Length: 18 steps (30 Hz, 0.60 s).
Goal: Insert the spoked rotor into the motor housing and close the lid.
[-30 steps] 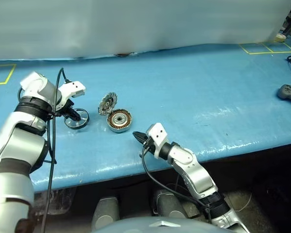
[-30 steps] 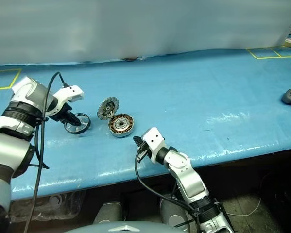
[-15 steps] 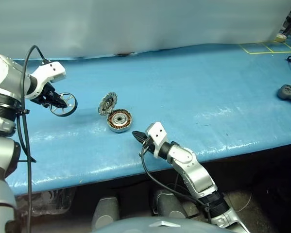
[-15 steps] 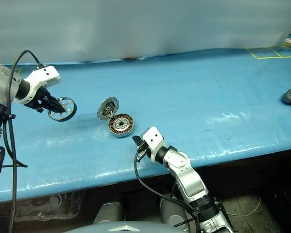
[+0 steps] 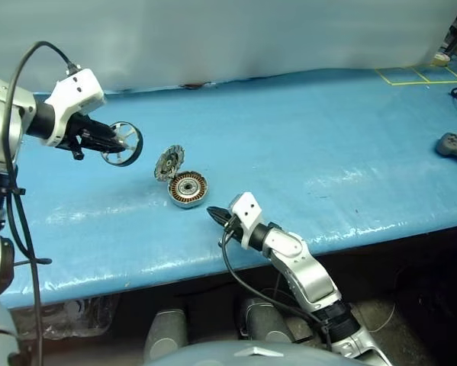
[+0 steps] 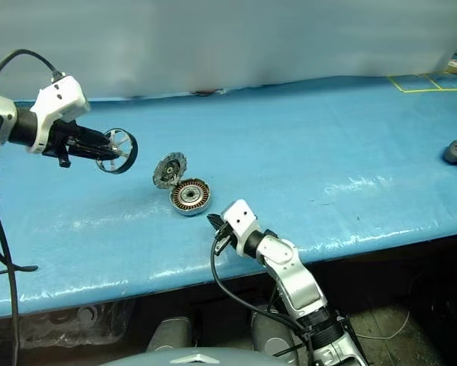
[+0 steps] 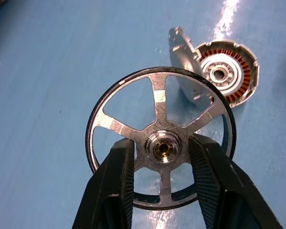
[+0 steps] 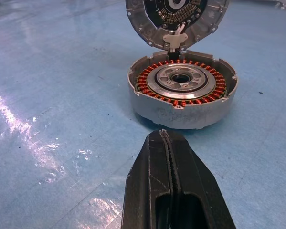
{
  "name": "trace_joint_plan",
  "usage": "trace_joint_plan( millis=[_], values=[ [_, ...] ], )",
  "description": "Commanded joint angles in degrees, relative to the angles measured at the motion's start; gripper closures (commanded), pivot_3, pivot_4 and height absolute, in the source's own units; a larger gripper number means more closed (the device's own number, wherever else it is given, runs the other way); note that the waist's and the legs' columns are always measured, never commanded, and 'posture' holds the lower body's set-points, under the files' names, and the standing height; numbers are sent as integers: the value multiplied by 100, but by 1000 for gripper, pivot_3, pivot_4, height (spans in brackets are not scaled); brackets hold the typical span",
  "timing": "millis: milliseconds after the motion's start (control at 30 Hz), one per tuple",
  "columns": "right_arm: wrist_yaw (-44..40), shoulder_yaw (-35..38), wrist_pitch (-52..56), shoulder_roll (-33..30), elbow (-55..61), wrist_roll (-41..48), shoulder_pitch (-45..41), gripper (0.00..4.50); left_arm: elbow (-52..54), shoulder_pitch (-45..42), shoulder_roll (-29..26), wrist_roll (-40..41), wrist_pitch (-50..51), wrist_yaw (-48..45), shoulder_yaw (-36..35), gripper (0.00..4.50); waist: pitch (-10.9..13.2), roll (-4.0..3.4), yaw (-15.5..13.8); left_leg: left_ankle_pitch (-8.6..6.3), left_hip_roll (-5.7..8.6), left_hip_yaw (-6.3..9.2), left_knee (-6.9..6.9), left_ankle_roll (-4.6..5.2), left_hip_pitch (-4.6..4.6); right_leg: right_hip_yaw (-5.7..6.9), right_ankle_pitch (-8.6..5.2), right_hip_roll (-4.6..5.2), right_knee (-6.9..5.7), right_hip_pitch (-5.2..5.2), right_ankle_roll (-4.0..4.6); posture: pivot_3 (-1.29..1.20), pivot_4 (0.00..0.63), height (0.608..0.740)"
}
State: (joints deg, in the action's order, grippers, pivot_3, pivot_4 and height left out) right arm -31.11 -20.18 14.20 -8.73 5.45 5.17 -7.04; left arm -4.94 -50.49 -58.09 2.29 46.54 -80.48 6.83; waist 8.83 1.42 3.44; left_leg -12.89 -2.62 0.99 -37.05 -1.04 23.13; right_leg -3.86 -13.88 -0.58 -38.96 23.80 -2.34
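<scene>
My left gripper (image 5: 112, 141) is shut on the spoked rotor (image 5: 123, 143), a dark ring with silver spokes, and holds it by the hub (image 7: 164, 147) in the air above the blue table, left of the motor housing. The motor housing (image 5: 187, 188) sits open on the table, copper windings (image 8: 181, 82) showing around a silver centre. Its lid (image 5: 168, 162) stands hinged upright at the far rim, segmented inner face toward the housing. My right gripper (image 5: 213, 213) is shut and empty, just in front of the housing near the table's front edge.
The blue table (image 5: 304, 145) stretches wide to the right. A grey handheld controller (image 5: 454, 146) lies at its far right edge. Yellow tape marks (image 5: 411, 75) sit at the back right corner. A black cable (image 5: 18, 191) hangs along the left arm.
The left gripper has lifted the spoked rotor off the table, swung out to the left and come back right at a higher level, turning the rotor on edge. The right gripper has stayed put.
</scene>
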Motion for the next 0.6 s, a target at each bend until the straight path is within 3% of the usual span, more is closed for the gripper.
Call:
trace_joint_plan(
  millis=[33, 267, 600],
  values=[
    [-120, 120, -271, 23, 77, 149, -101, 4500, 811, 173, 144, 493, 259, 446, -672, 3057, 0, 0, -2, 0, 0, 1, -1, 0, 0, 1, 0, 0, 0, -1, 0, 0, 150, 740],
    [-238, 443, -553, 260, -214, 539, -160, 4500, 2091, 961, 670, 1189, 539, 1444, -1408, 3057, 1, -1, 4, 0, -1, -2, -2, 0, -13, -2, 1, -2, -4, -10, -2, 0, 150, 740],
    [-670, 632, -1055, 127, -741, 681, -306, 4500, 3505, 2410, 2033, 1644, 394, 3303, -1924, 3057, 0, -1, -4, 0, 0, -8, -4, -1, -26, -8, 5, 1, -1, -23, -6, 0, 150, 740]
  ],
)
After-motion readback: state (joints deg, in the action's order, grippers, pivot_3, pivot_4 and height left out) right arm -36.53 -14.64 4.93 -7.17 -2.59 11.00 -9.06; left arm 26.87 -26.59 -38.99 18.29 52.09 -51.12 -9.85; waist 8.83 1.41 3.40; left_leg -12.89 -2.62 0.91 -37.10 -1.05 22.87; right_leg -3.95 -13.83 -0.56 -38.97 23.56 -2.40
